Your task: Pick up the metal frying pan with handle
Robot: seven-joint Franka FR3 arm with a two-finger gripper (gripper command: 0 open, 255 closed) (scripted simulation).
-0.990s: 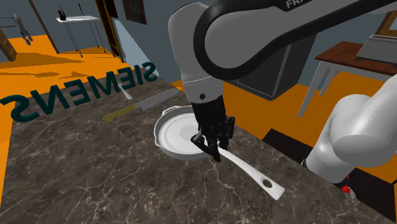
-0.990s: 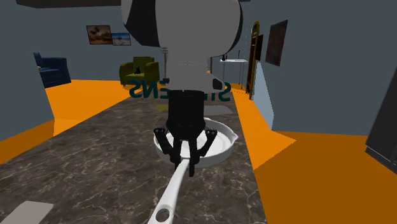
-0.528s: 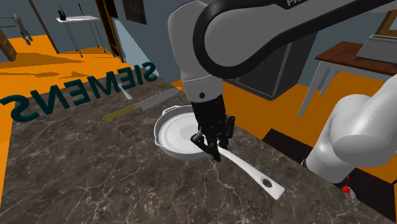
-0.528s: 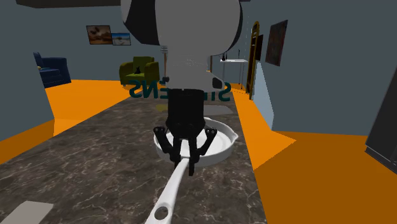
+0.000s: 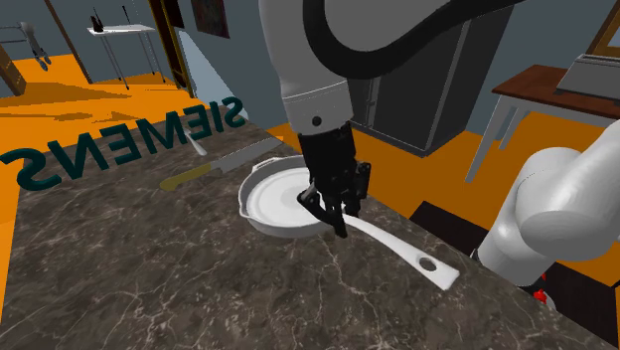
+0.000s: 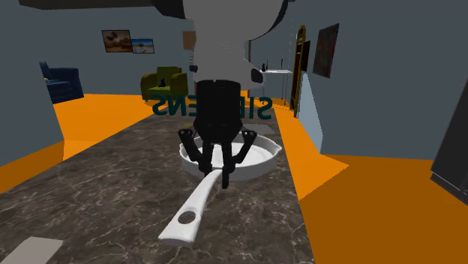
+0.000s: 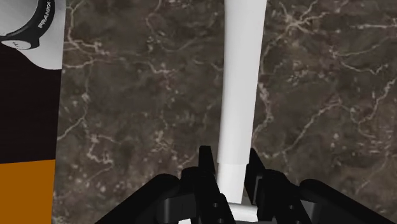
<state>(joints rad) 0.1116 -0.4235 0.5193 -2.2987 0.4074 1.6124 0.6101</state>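
Since the end effector (image 7: 229,160) is clamped on the handle (image 7: 242,76) at its root, the stiff white pan (image 5: 270,199) should balance; smooth handle may twist.

Large lettering (image 5: 129,144): "SIEMENS", dark teal, mirrored in the shoulder view, beyond the counter's (image 5: 119,268) far edge.
Arm ring (image 7: 44,16): "FRANKA", white on black, wrist view.

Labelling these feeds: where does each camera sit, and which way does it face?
Shoulder view: beside the arm's base, looking down over the counter; arm and gripper show.
Second exterior view: low over the counter, facing the gripper along the pan handle.
Wrist view: on the hand, looking along its fingers at the handle.
All share the gripper clasping the handle.
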